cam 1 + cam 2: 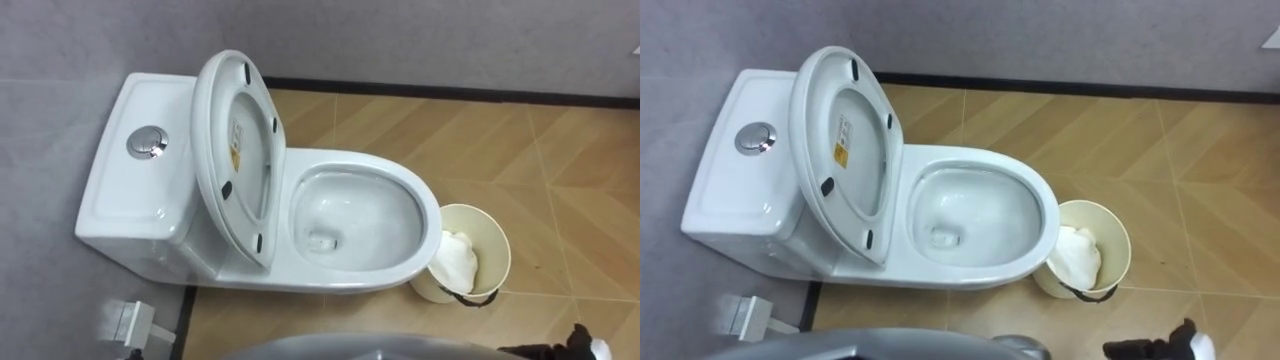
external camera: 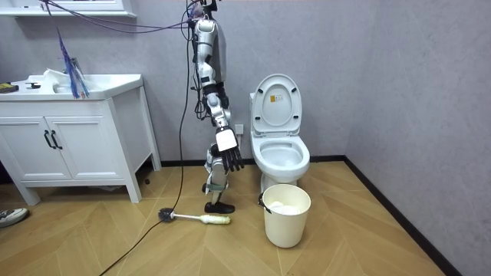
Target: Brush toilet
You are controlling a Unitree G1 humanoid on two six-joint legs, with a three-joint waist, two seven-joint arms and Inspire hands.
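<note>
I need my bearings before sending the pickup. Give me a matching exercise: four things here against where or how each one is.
Things:
1. lid
2. brush
3. bin
4. flush button

Places or states:
A. on top of the tank
B. lying by the robot's feet
C. raised
D. standing beside the bowl

Pairs: 1-C, 2-B, 3-D, 4-A

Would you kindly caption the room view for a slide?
Robot stands beside the open toilet, right hand hanging open; brush lies on the floor by its feet, bin before the toilet.
</note>
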